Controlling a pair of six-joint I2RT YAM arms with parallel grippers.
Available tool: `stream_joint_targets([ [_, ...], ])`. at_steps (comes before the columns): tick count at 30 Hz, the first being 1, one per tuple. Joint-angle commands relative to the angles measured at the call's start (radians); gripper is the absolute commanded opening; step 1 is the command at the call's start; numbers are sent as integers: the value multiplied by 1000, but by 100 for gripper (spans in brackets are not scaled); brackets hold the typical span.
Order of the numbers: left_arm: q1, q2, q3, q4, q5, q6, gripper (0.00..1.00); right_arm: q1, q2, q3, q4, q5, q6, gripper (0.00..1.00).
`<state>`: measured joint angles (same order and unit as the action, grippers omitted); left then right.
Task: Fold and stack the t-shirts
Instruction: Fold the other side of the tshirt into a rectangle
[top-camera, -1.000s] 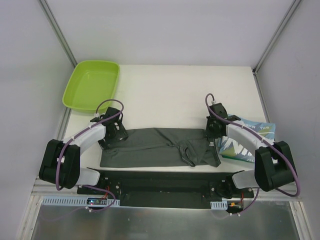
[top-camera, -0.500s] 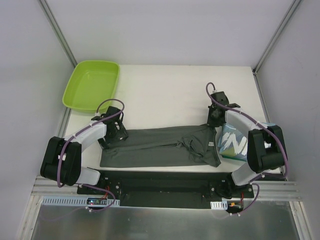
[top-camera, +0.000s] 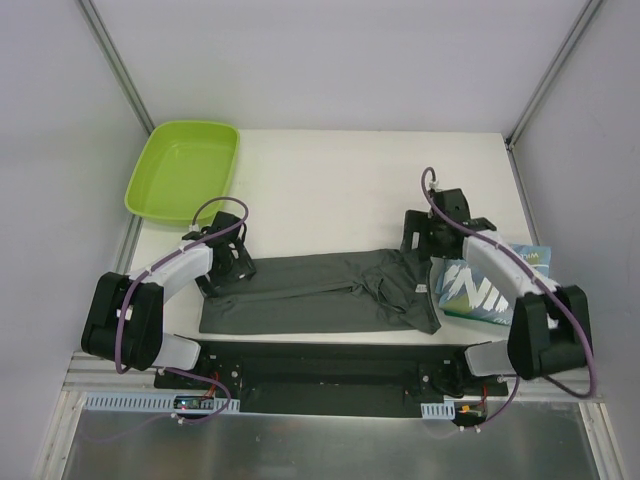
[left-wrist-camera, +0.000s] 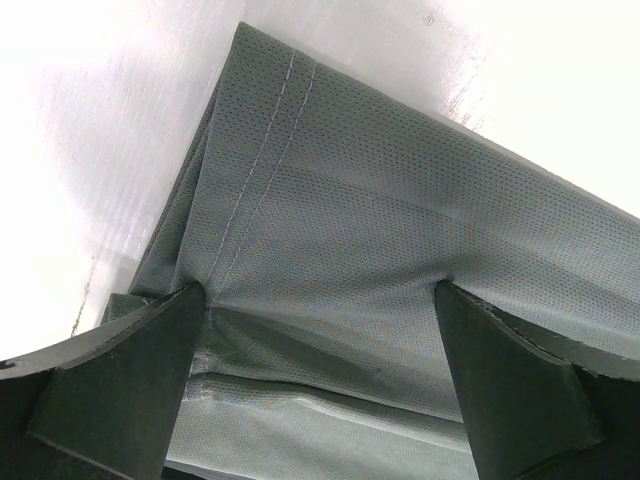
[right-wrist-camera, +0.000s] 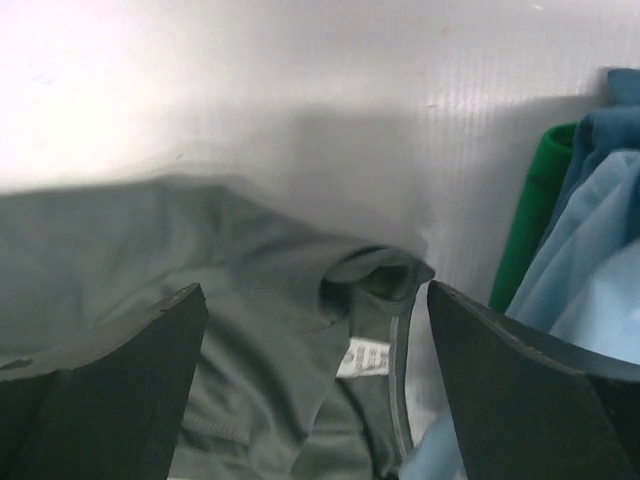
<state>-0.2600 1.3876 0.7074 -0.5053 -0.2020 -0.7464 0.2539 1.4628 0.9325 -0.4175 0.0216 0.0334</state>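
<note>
The right pincer (right-wrist-camera: 312, 300) has just released the dark grey t-shirt (top-camera: 310, 295); the collar lies slack beneath it. The left pincer (left-wrist-camera: 320, 290) is also released, so the next fold probably needs a fresh grasp.

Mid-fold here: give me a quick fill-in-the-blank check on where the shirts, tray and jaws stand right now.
1. The lime-green tray sits at the far ____ corner of the table.
2. The dark grey t-shirt lies stretched between the left gripper and the right gripper, both with jaws ____.
3. The light blue t-shirt lies at the grey one's ____ end.
4. The small label inside the grey collar is ____.

Missing words: left; open; right; white.
</note>
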Motion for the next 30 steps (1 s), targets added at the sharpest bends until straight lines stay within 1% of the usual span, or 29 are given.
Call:
stream_joint_targets([
  [1, 11, 8, -16, -2, -13, 12, 99, 22, -186, -90, 8, -191, 20, 96],
  [2, 11, 7, -19, -2, -13, 12, 99, 27, -209, -109, 9, -237, 23, 96],
  [4, 11, 4, -17, -2, -11, 12, 99, 36, -252, -138, -3, -247, 37, 96],
  [5, 11, -1, -20, -2, -10, 12, 99, 41, -271, -150, -10, -232, 42, 96],
  [7, 11, -7, -22, -4, -10, 10, 99, 50, -309, -159, -44, -152, 62, 96],
  [8, 11, -12, -22, -2, -8, 10, 99, 59, -323, -167, -47, -144, 66, 96],
  [9, 11, -12, -22, -2, -8, 12, 99, 67, -337, -175, -41, -159, 66, 96],
  [12, 13, -18, -25, -2, -7, 9, 99, 119, -352, -205, 37, -308, 74, 96],
  [15, 11, -16, -25, -2, -5, 9, 99, 201, -320, -221, 146, -414, 117, 96],
  [18, 11, -16, -26, -2, -4, 9, 99, 260, -248, -210, 210, -420, 154, 96],
  [21, 11, -16, -29, -2, -4, 7, 99, 275, -165, -205, 270, -436, 183, 96],
  [24, 11, -19, -31, -2, 0, 10, 99, 283, -105, -189, 281, -437, 203, 96],
  [30, 11, -21, -32, 1, -2, 12, 99, 294, -97, -199, 267, -413, 206, 96],
])
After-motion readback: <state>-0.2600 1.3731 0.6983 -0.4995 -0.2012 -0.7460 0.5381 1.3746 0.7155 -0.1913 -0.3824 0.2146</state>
